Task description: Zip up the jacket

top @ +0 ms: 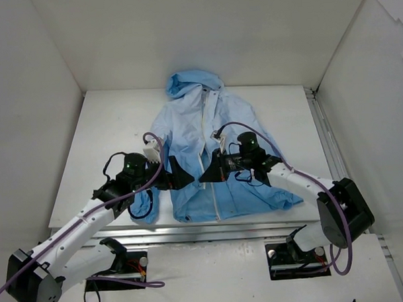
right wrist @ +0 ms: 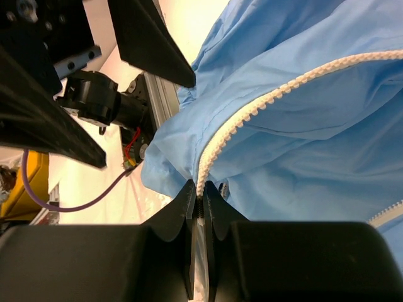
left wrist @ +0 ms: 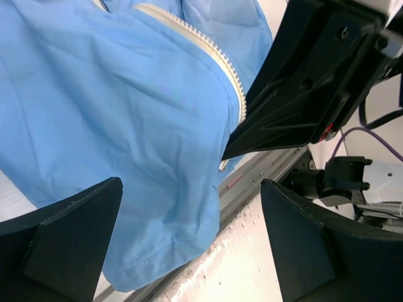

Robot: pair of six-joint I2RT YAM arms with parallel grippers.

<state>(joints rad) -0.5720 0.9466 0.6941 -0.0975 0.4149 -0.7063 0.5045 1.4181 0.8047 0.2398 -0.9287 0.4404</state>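
White walls surround the tabletop (top: 108,128) where the jacket (top: 188,135) lies flat; the right gripper (right wrist: 201,196) pinches its zipper strip (right wrist: 271,100) for pulling, the left gripper (left wrist: 189,236) hovers wide open, so next, I think, it should pin the cloth.

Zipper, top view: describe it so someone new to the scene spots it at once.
A light-blue jacket lies flat on the white table, hood at the far end. The zipper is the pair of white toothed strips running down the jacket's middle from collar to hem. Its two separated halves show as white lines on the blue cloth, and the right gripper pinches one between its fingers.
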